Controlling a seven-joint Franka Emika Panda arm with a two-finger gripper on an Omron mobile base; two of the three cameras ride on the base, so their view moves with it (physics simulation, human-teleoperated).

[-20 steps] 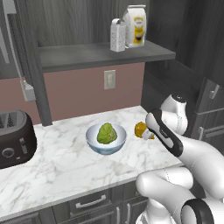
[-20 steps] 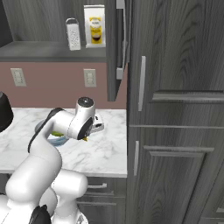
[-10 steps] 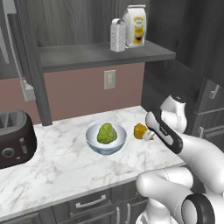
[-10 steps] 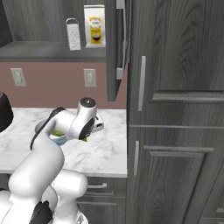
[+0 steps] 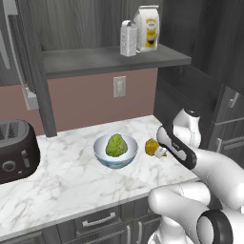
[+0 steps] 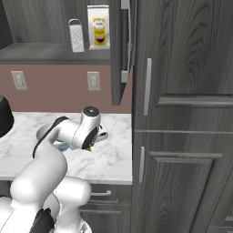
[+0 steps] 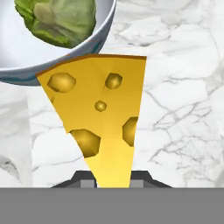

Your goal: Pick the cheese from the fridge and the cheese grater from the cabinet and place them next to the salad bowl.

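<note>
Cheese (image 7: pixel 103 120) is pinched in your gripper (image 7: pixel 113 177), jaws narrowed onto its thin end, held low over the counter (image 5: pixel 71 181) just right of the bowl (image 5: pixel 116 151). You're at the cheese drop: lower and let go beside the bowl. Grater (image 5: pixel 127 39) waits on the cabinet (image 5: pixel 109 59) shelf. Your arm is folded low, forearm reaching left

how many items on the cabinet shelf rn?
2. The cheese grater stands at the shelf's front edge, and a white-and-yellow bag stands right beside it. Anything deeper inside the cabinet may be hidden.
</note>
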